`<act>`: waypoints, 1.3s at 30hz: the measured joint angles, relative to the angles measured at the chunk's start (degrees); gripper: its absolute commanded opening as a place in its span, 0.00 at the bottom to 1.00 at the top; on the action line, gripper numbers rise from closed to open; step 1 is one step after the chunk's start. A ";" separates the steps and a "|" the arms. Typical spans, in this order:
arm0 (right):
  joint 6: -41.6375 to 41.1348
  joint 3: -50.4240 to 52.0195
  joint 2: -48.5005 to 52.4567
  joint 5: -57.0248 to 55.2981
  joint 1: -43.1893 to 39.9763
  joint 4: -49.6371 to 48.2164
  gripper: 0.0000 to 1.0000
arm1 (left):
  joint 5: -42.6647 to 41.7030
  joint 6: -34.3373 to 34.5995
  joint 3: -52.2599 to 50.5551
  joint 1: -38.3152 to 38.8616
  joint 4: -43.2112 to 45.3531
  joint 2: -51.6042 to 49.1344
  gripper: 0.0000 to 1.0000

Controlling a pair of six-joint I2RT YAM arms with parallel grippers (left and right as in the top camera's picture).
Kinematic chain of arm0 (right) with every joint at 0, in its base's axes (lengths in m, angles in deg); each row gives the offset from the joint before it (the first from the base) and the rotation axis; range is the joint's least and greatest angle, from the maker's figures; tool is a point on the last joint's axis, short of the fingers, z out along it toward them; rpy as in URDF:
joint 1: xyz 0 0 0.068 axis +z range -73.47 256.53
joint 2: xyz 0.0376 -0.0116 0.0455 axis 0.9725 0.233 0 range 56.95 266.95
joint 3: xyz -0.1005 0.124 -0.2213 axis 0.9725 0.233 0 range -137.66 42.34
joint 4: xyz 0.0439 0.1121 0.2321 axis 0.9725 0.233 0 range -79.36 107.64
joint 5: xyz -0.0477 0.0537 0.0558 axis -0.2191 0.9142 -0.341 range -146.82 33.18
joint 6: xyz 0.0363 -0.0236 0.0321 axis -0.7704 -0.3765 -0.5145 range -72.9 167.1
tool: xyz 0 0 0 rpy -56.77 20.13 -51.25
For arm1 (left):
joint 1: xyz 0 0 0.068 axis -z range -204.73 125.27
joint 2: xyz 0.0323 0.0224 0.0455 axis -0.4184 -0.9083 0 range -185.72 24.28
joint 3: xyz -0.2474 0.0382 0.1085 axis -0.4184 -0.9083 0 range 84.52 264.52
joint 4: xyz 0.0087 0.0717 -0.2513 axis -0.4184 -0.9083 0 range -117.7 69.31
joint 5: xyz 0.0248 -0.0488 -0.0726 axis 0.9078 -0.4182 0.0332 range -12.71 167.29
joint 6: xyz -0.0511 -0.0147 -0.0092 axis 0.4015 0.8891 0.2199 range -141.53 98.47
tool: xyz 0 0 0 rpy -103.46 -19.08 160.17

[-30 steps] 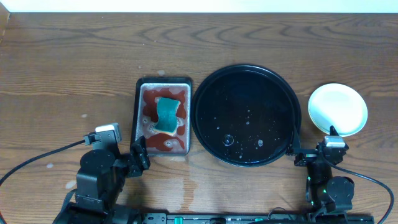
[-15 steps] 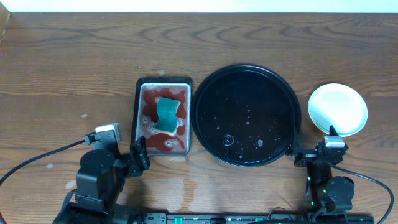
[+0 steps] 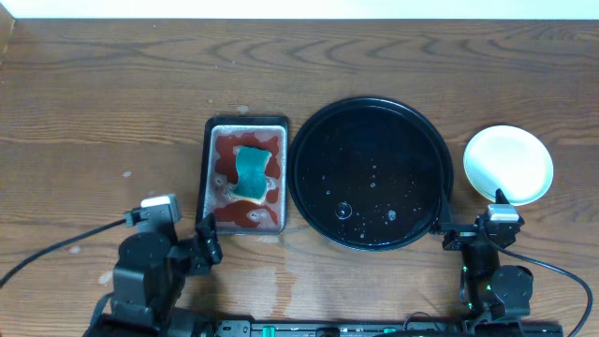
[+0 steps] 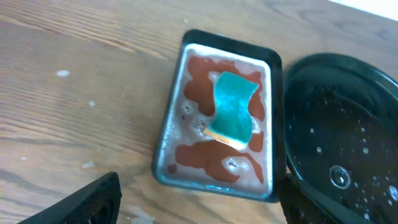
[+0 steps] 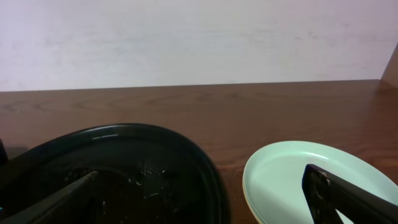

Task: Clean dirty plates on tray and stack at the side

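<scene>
left pincer [image 3: 207, 234] and right pincer [image 3: 471, 217] gape empty; sponge [image 3: 250, 172] sits in the pan [image 3: 245, 121] beside the tray [image 3: 374, 140].

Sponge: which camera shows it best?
Left wrist: the sponge sits close and unblocked, lying in the pan of reddish liquid. Overhead shows it whole but small. Right wrist doesn't show it.
</scene>
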 measured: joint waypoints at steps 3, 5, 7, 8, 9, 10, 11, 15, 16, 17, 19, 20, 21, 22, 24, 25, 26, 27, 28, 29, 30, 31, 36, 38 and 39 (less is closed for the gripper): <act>0.02 0.00 0.00 0.00 0.00 0.00 0.99 | -0.02 -0.24 -2.47 -2.08 2.47 3.78 0.82; 0.02 0.00 0.00 0.00 0.00 0.02 0.99 | -0.02 -0.37 -5.22 -3.30 5.09 6.73 0.82; 0.02 0.00 0.00 0.02 0.00 0.00 0.99 | -0.02 -0.39 -8.37 -4.15 7.58 9.70 0.82; 0.02 0.00 0.00 0.02 0.00 0.02 0.99 | -0.02 -0.39 -10.10 -4.48 9.16 11.15 0.82; 0.02 0.00 0.00 0.02 0.00 0.04 0.99 | -0.02 -0.39 -11.76 -4.70 10.64 12.48 0.82; 0.02 0.00 0.00 0.02 0.00 0.02 0.99 | -0.04 -0.39 -13.75 -4.94 12.79 13.97 0.82; 0.02 0.00 0.00 0.02 0.00 0.02 0.99 | -0.09 -0.39 -15.52 -5.14 14.86 15.17 0.82; 0.02 0.00 0.00 0.04 0.00 0.04 0.99 | -0.79 -0.39 -23.15 -5.90 25.40 19.54 0.82; 0.02 0.00 0.00 0.04 0.00 0.04 0.99 | -1.20 -0.42 -25.05 -5.97 28.15 20.50 0.82; 0.02 0.00 0.00 0.04 0.00 0.04 0.99 | -1.46 -0.39 -26.93 -6.01 31.19 21.29 0.82; 0.02 0.00 0.00 0.04 0.00 0.04 0.99 | -1.92 -0.39 -30.32 -6.01 37.68 21.92 0.82; 0.02 0.00 0.00 0.04 0.00 0.04 0.99 | -2.23 -0.42 -31.95 -6.01 41.44 22.03 0.82; 0.02 0.00 -0.02 0.04 0.00 0.07 0.99 | -2.51 -0.42 -33.62 -6.01 45.11 22.05 0.82; 0.02 0.00 0.00 0.02 0.00 0.04 0.99 | -2.69 -0.44 -35.10 -5.99 48.65 22.08 0.82; 0.02 0.00 0.00 0.04 0.00 0.07 0.99 | -2.93 -0.94 -37.68 -6.01 55.71 22.14 0.82; 0.02 0.00 0.00 0.02 0.00 0.04 0.99 | -3.04 -1.51 -38.86 -6.01 59.10 22.14 0.82; 0.02 0.00 0.00 0.02 0.00 0.04 0.99 | -3.08 -2.25 -39.91 -6.01 61.64 22.16 0.82; 0.02 0.00 0.00 0.04 0.00 0.04 0.99 | -3.08 -3.54 -40.44 -6.01 62.40 22.18 0.82; 0.02 0.00 0.00 0.04 0.00 0.04 0.99 | -3.10 -4.35 -40.70 -5.99 62.60 22.18 0.82; 0.02 0.00 0.00 0.04 0.00 0.04 0.99 | -3.10 -5.64 -40.79 -5.99 62.34 22.18 0.82; 0.02 0.00 0.00 0.04 0.00 0.04 0.99 | -3.10 -6.93 -40.79 -6.01 61.42 22.18 0.82; 0.02 0.00 0.00 0.04 0.00 0.07 0.99 | -3.10 -8.15 -40.76 -6.01 59.63 22.23 0.82; 0.04 0.00 -0.02 0.13 0.00 -0.02 0.99 | -4.02 -10.73 -40.70 -5.99 50.60 22.03 0.82; 0.04 0.00 -0.04 0.17 0.00 0.04 0.99 | -4.26 -10.91 -40.61 -5.99 50.42 22.12 0.82; 0.04 0.00 -0.04 0.17 0.00 0.04 0.99 | -4.35 -10.93 -40.61 -6.01 50.40 22.12 0.82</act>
